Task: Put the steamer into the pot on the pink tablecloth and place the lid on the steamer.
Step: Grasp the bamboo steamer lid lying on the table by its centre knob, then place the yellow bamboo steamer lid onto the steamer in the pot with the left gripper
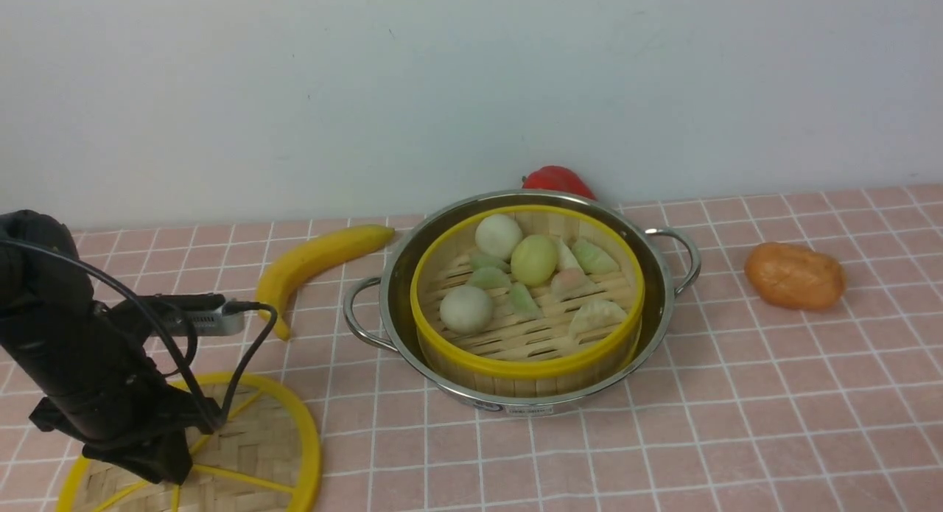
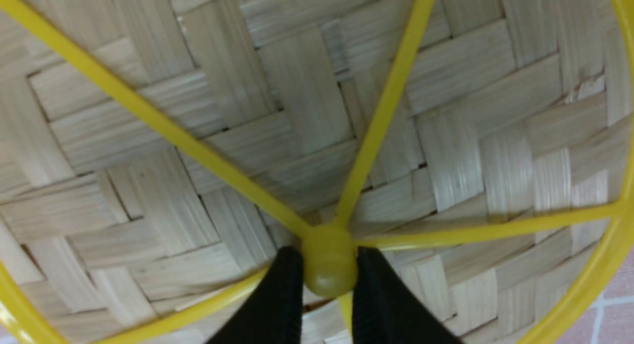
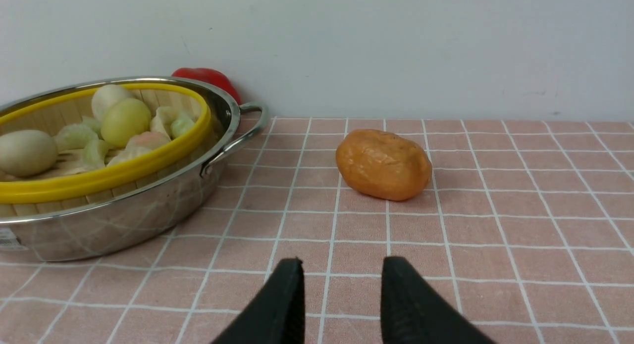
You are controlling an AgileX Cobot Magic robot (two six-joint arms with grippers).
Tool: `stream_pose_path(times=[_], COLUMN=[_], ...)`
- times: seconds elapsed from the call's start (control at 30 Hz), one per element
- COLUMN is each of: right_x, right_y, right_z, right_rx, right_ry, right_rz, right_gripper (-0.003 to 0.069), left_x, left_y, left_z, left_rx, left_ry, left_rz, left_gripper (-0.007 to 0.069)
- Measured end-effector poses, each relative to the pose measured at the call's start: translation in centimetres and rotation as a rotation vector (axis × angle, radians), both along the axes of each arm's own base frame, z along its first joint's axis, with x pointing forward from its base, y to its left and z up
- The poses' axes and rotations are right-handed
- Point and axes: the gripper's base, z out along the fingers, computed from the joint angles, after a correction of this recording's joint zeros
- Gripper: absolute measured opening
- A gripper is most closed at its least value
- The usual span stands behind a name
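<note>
— On the near left, what did you have?
— My left gripper (image 2: 329, 257) was clenched on the yellow hub (image 2: 328, 279) of the lid (image 1: 258, 438). The lid lay flat on the pink tablecloth (image 1: 737, 394), well apart from the pot (image 1: 390, 291). A banana (image 1: 317, 265) lay just left of the pot.
— And the steamer (image 1: 530, 366)?
— It sat inside the pot, open-topped, holding buns and dumplings (image 1: 534, 260). A red vegetable (image 1: 558, 179) peeked out behind the pot, and an orange-brown lump (image 1: 794, 276) lay to its right.
— Your right gripper (image 3: 342, 284)?
— Released. Its fingers stood apart over bare cloth, grasping nothing, with that lump ahead.
</note>
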Motion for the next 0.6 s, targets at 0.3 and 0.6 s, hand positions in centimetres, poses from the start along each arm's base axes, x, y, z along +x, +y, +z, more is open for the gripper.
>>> stream_pose_path(times=[0.3, 0.6], right_x=[0.0, 0.0], right_y=[0.0, 0.0], right_z=[0.0, 0.0], right_rx=[0.0, 0.0], right_ry=[0.0, 0.0], right_rz=[0.0, 0.0], right_gripper=[0.024, 0.024], left_x=[1.5, 4.3], left_y=[0.3, -5.6], left_z=[5.9, 10.9], left_rx=[0.056, 0.207], left_ry=[-0.028, -0.224], left_rz=[-0.072, -0.367], left_gripper=[0.0116, 0.0116])
